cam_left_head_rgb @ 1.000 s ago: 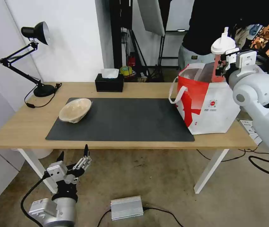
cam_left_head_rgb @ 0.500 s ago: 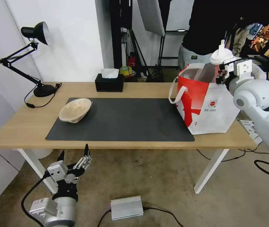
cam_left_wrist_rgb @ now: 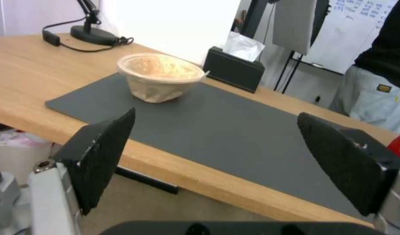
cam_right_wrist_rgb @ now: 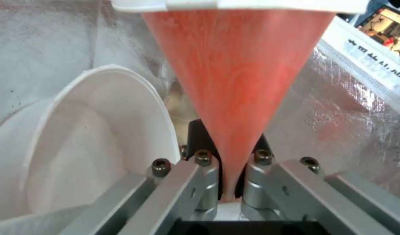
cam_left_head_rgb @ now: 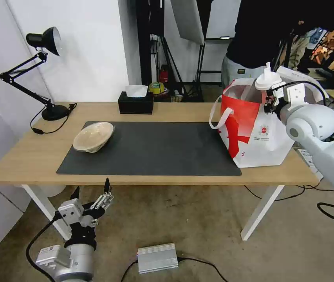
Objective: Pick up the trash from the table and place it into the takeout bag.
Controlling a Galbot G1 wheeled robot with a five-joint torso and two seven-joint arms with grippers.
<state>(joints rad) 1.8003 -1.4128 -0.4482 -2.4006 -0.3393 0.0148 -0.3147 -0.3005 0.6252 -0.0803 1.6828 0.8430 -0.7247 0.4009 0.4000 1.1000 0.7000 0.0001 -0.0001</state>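
Observation:
My right gripper [cam_left_head_rgb: 270, 100] is shut on the red cup [cam_left_head_rgb: 263, 81], whose white domed lid sticks out above the mouth of the takeout bag [cam_left_head_rgb: 260, 133] at the right end of the table [cam_left_head_rgb: 29, 152]. In the right wrist view the fingers [cam_right_wrist_rgb: 204, 169] pinch the cup [cam_right_wrist_rgb: 239, 81] inside the bag's silvery lining [cam_right_wrist_rgb: 343, 107], next to the large white bowl [cam_right_wrist_rgb: 91, 140] lying in the bag. The shallow beige bowl [cam_left_head_rgb: 93, 136] sits on the mat's left corner, and shows as the beige bowl [cam_left_wrist_rgb: 158, 76] in the left wrist view. My left gripper [cam_left_head_rgb: 91, 188] is held open in front of the table's front edge; the left gripper [cam_left_wrist_rgb: 216, 115] holds nothing.
A dark grey mat [cam_left_head_rgb: 155, 149] covers the middle of the table. A black desk lamp [cam_left_head_rgb: 43, 39] stands at the far left and a black tissue box [cam_left_head_rgb: 136, 102] at the back edge. A person stands behind the bag. A silver box [cam_left_head_rgb: 157, 257] lies on the floor.
My right gripper has come down and slightly left, lowering the red cup into the bag's mouth. The left arm and the beige bowl have not moved.

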